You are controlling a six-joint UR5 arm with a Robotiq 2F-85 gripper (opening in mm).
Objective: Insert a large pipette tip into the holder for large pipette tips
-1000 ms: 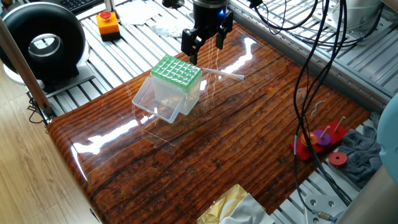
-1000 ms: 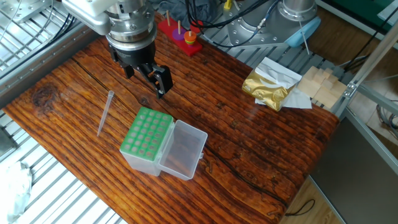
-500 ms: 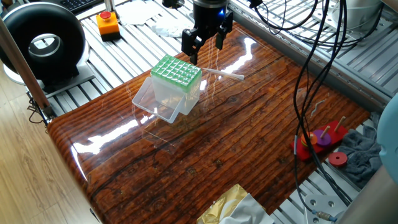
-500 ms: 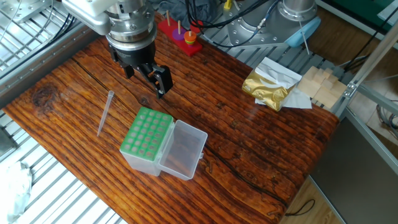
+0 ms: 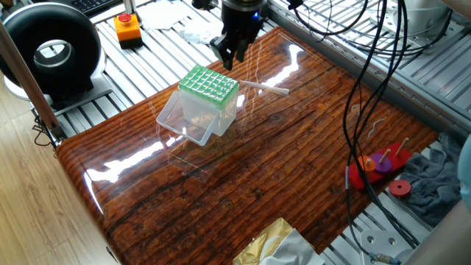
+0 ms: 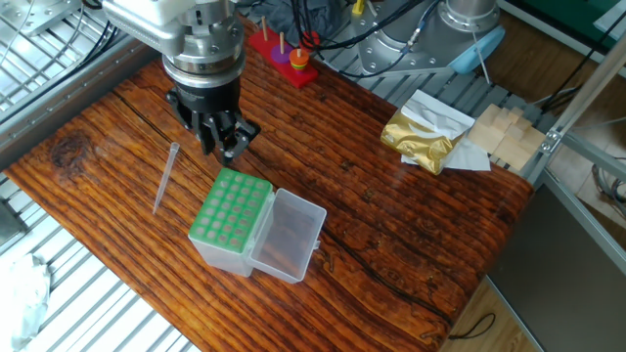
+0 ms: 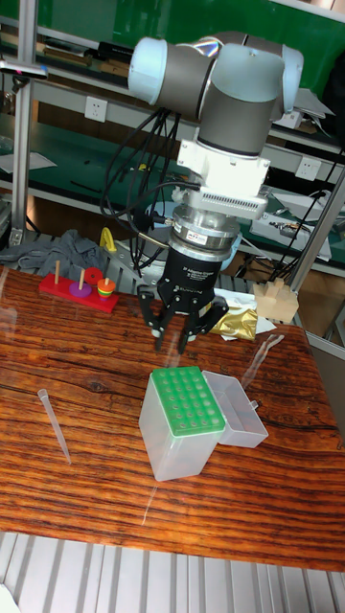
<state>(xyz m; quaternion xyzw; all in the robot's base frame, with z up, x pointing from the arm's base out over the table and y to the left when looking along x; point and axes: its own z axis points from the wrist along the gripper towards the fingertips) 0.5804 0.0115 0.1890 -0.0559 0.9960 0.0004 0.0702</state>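
The large pipette tip [image 5: 263,87] [image 6: 164,178] [image 7: 53,421] lies flat on the wooden table, a slim translucent tube beside the holder. The holder [image 5: 210,85] [image 6: 230,210] [image 7: 187,397] is a clear box with a green gridded top, and its clear lid hangs open at its side. My gripper [image 5: 230,53] [image 6: 223,145] [image 7: 182,330] hovers just behind the holder's far edge. It points down, nearly closed, with nothing between its fingers. The tip lies about a hand's width to one side of it.
A red peg toy [image 5: 379,168] [image 6: 284,51] [image 7: 81,285] sits at the table's edge. A gold foil bag [image 6: 421,137] and wooden blocks [image 6: 499,132] lie at another corner. An orange button box [image 5: 127,28] and a black round device [image 5: 51,51] stand off the table. Black cables [image 5: 368,88] hang over the right side.
My gripper has drawn its fingers closer together and shifted slightly toward the holder. The tip and the holder have not moved.
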